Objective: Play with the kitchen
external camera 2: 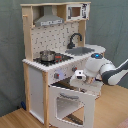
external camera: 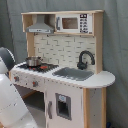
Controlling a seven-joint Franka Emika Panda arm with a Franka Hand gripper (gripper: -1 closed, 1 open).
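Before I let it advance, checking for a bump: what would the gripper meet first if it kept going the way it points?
Probably the open oven door, just below the kitchen's front panel with the knobs; the gripper points there, though depth is unclear.

Light wooden floor (external camera 2: 20,117) under the kitchen (external camera 2: 37,82), its base directly on the boards.

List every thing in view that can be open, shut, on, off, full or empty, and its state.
White windowed oven door: open, tilted down and outward.
White cupboard door with small window: shut.
Small steel pot: upright on the hob; contents not visible.
Grey sink: empty.
Black faucet: no water running.
Robot hand: at the knob panel, above the oven door.
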